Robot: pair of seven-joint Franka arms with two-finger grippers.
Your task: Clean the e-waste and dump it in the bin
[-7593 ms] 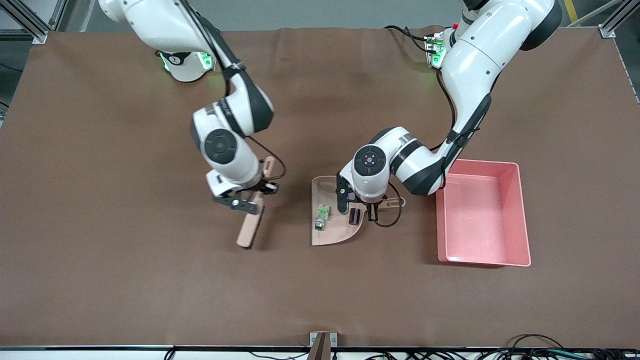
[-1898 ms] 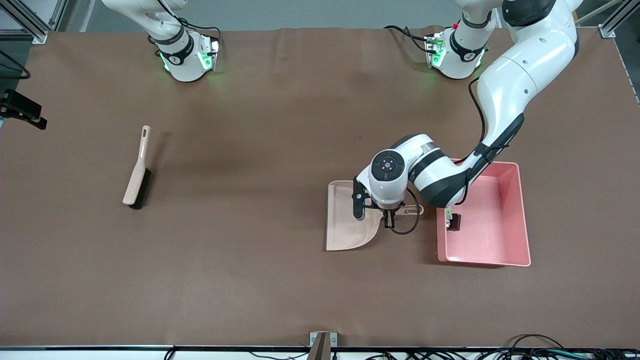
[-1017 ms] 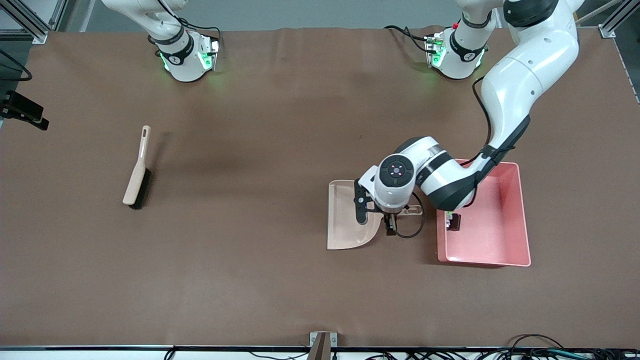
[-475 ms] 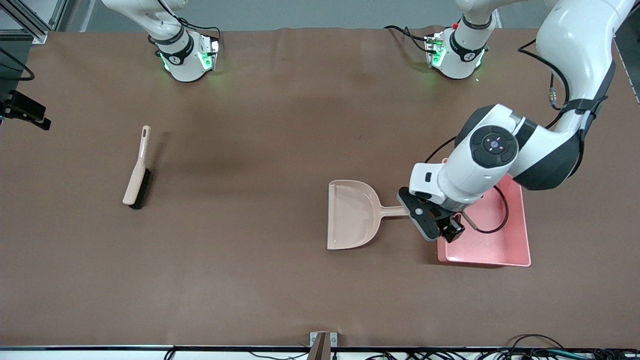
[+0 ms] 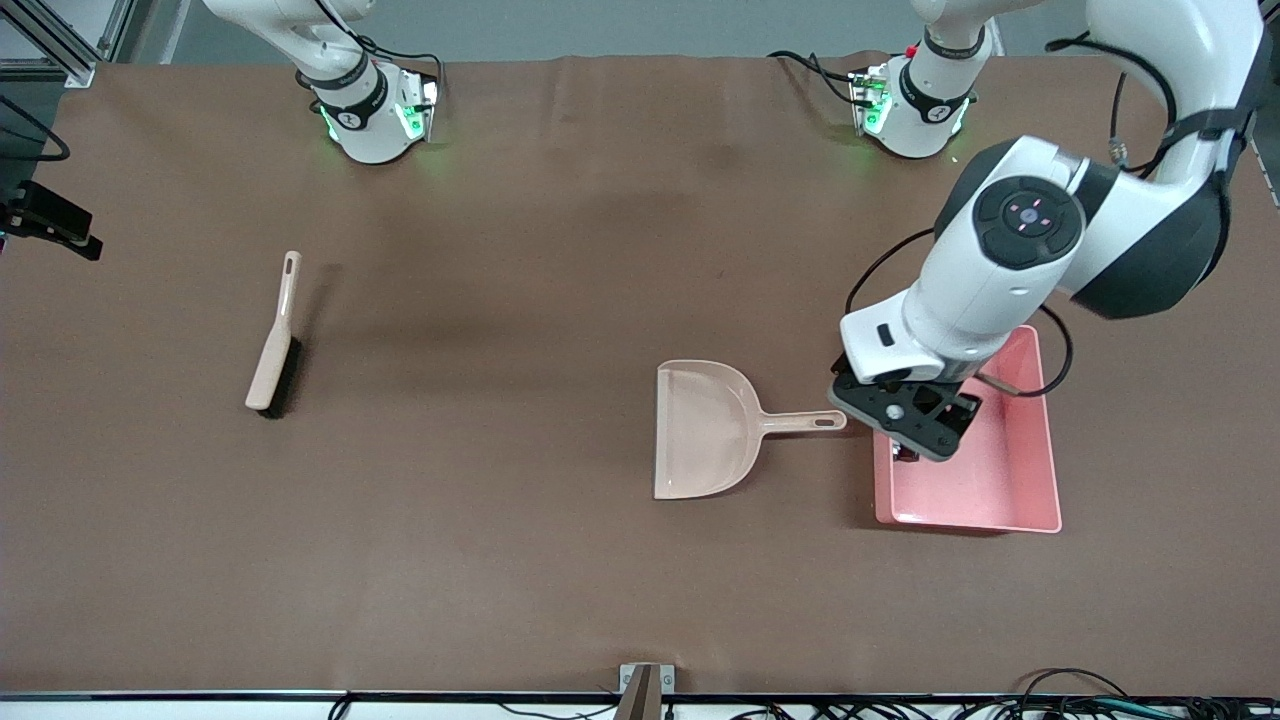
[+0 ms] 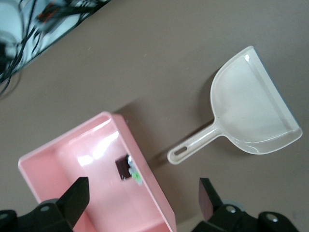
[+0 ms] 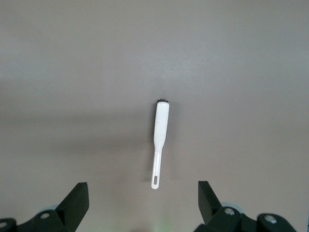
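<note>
The e-waste lay inside the bin, against the wall nearest the dustpan: a short dark cylinder touching a small white piece with a green end. Both looked light, hard and rigid, likely to skitter on smooth plastic; if either ever needed picking up, a pinch across its short sides would probably suit best. The bin, a shallow pink tub with upright walls, sat on the brown bench toward the left arm's end. It seemed stiff and light, best taken by a wall's rim. The beige dustpan sat empty just beside the bin, its handle pointing at the bin's wall without touching it. The left claw hung over that edge of the bin, fingers spread wide and holding nothing. The right claw waited high above the brush, also spread and empty; the brush lay well apart toward the right arm's end. The dumping appeared finished.
</note>
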